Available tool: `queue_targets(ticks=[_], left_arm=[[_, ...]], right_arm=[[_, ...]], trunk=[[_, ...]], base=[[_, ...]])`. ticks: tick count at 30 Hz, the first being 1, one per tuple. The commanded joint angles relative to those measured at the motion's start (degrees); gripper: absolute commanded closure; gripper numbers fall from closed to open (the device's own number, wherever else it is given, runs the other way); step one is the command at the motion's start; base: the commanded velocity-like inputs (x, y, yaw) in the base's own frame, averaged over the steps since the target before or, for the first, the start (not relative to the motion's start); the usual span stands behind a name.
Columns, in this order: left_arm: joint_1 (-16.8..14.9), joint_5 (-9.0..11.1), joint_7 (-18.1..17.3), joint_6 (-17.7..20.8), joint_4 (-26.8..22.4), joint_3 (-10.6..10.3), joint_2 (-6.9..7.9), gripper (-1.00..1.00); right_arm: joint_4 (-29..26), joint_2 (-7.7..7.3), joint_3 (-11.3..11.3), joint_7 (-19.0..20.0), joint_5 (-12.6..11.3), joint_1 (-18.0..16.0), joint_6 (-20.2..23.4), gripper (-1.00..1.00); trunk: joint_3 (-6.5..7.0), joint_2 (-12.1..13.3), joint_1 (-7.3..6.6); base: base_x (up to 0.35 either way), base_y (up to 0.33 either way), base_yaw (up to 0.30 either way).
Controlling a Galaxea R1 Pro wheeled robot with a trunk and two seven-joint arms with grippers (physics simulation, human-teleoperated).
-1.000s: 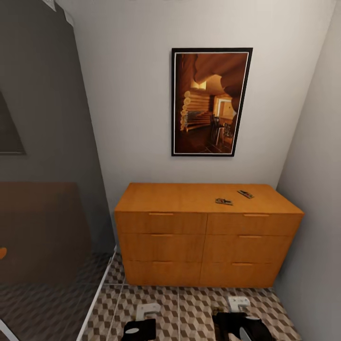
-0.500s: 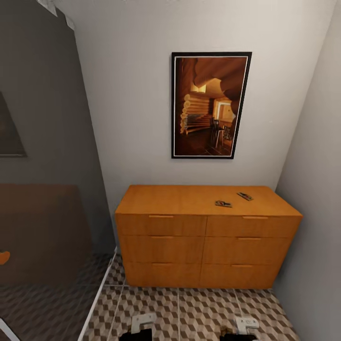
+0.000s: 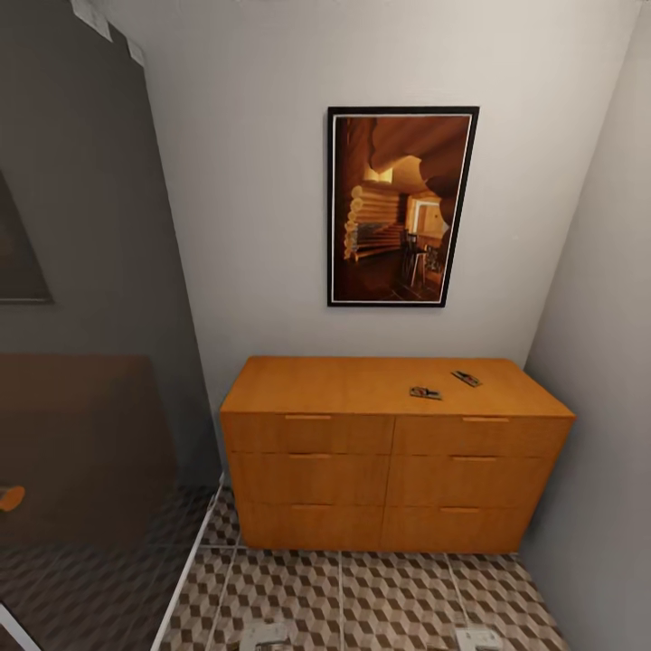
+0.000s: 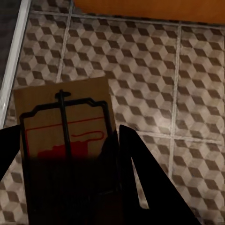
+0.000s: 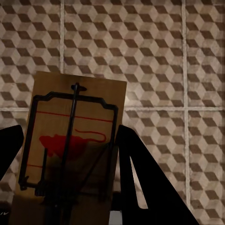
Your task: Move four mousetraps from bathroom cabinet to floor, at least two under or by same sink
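Two mousetraps point(image 3: 425, 393) point(image 3: 467, 378) lie on top of the orange-brown cabinet point(image 3: 307, 452), right of its middle. In the left wrist view my left gripper point(image 4: 70, 140) is shut on a third mousetrap point(image 4: 65, 105), a tan board with a dark wire frame and red print. It hangs above the cube-patterned bathroom floor point(image 4: 187, 70), near the cabinet's foot point(image 4: 140, 8). My right gripper point(image 5: 70, 138) is shut on a fourth mousetrap point(image 5: 79, 93) over the same tiles point(image 5: 154, 47). The sink is out of view.
A dark-framed log-cabin picture point(image 3: 402, 206) hangs above the cabinet. Smoked glass point(image 3: 81, 362) with a white bottom rail point(image 3: 185, 579) closes the left side. A grey wall point(image 3: 606, 407) stands close on the right. Tiled floor point(image 3: 380, 588) stretches before the cabinet.
Both arms have sunk out of the head view's bottom edge, leaving only white tips. The whole picture has shifted down slightly, so the camera has moved. The cabinet-top traps stay put.
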Motion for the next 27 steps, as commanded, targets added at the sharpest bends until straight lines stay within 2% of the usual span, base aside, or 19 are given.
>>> queue_targets(ticks=[1,8,16,21,27], left_arm=[[-0.07,0.01,0.54,-0.5,0.9,-0.52,0.03,1.0],[-0.07,-0.5,0.45,-1.22,2.41,-0.46,0.0,1.0],[-0.05,-0.56,0.11,-2.66,2.79,-0.37,0.07,1.0],[-0.06,-0.54,-0.04,-3.72,5.48,-0.42,0.1,1.0],[-0.06,-0.53,-0.1,-4.77,6.53,-0.43,0.18,1.0]], right_arm=[[0.44,-0.08,0.68,-0.61,-0.81,-0.04,-0.3,1.0],[3.75,-0.01,0.99,-0.61,-0.75,-0.04,-1.39,1.0],[7.23,0.42,1.05,-0.57,-0.75,-0.04,-4.66,1.0],[9.21,0.87,1.03,-0.54,-0.72,-0.04,-6.18,1.0],[10.13,0.97,1.02,-0.56,-0.72,-0.04,-6.56,1.0]], trunk=[[0.11,0.36,-0.22],[1.37,3.17,-1.76],[2.8,6.38,-3.51],[3.7,8.38,-4.61],[4.78,10.79,-5.93]], base=[[0.0,0.0,0.0],[0.0,0.0,0.0],[0.0,0.0,0.0],[0.0,0.0,0.0],[0.0,0.0,0.0]])
